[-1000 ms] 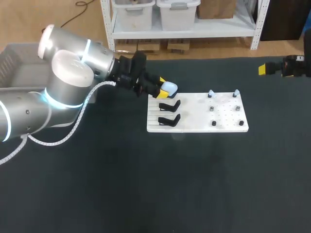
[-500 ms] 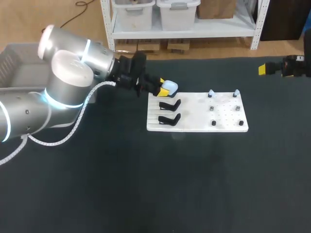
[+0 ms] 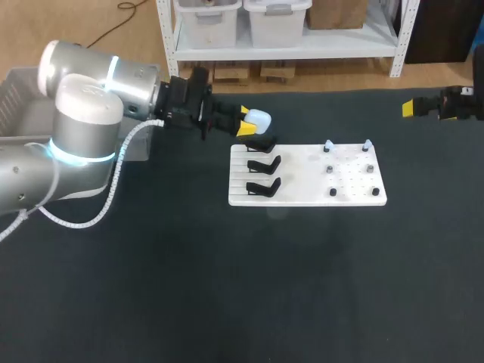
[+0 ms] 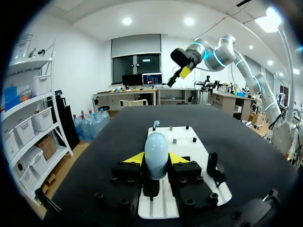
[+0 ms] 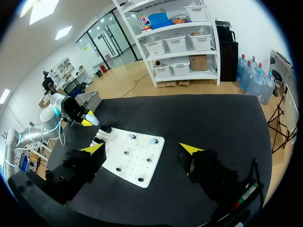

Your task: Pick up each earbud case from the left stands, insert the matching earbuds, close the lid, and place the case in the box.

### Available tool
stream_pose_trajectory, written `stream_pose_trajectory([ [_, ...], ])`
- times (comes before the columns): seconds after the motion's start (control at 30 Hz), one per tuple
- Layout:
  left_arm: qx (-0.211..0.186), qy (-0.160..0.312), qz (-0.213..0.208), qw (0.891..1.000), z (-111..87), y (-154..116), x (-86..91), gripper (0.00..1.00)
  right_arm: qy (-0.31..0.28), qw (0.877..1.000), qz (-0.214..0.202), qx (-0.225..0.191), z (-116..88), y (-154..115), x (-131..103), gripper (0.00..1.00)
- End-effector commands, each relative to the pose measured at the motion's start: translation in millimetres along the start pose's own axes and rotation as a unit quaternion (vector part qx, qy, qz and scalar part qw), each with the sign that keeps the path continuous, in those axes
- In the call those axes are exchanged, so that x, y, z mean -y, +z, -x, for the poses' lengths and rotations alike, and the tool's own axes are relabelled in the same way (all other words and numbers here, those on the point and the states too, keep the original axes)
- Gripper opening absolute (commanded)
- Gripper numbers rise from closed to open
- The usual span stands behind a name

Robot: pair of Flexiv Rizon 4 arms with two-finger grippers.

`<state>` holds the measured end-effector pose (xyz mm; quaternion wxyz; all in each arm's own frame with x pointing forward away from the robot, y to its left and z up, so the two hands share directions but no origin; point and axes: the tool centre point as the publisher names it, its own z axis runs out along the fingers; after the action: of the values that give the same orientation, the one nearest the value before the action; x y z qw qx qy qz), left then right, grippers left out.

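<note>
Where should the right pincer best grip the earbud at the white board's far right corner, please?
Grip the earbud by its pale rounded head, from above: it stands upright on the white board with bare surface around it, leaving room for the right pincer on either side.

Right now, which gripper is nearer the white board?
Left. The left gripper, holding the earbud case, is at the board's corner; the right gripper is far beyond its other end.

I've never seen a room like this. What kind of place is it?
Probably a robot lab or test workshop. A big robot arm hangs over a black table, its pincer holds an earbud case, and a white board carries little stands.
</note>
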<state>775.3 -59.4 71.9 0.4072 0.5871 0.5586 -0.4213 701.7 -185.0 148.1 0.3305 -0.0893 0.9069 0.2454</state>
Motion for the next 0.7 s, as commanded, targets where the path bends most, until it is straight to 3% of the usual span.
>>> stream_pose_trajectory([
  [0.03, 0.017, 0.002, 0.028, 0.999, 13.7, -11.7, 26.4, 0.0, 0.0, 1.0, -0.001, 0.0, 0.1, -0.8, -0.4, 1.0],
  [0.27, 0.06, -0.017, 0.042, 0.997, 38.9, -19.3, 51.4, 0.0, 0.0, 1.0, -0.001, 0.0, 0.1, -0.8, -0.4, 1.0],
  [0.7, 0.132, -0.048, 0.049, 0.989, 68.2, -25.3, 76.8, 0.0, 0.0, 1.0, -0.001, 0.0, 0.1, -0.8, -0.4, 1.0],
])
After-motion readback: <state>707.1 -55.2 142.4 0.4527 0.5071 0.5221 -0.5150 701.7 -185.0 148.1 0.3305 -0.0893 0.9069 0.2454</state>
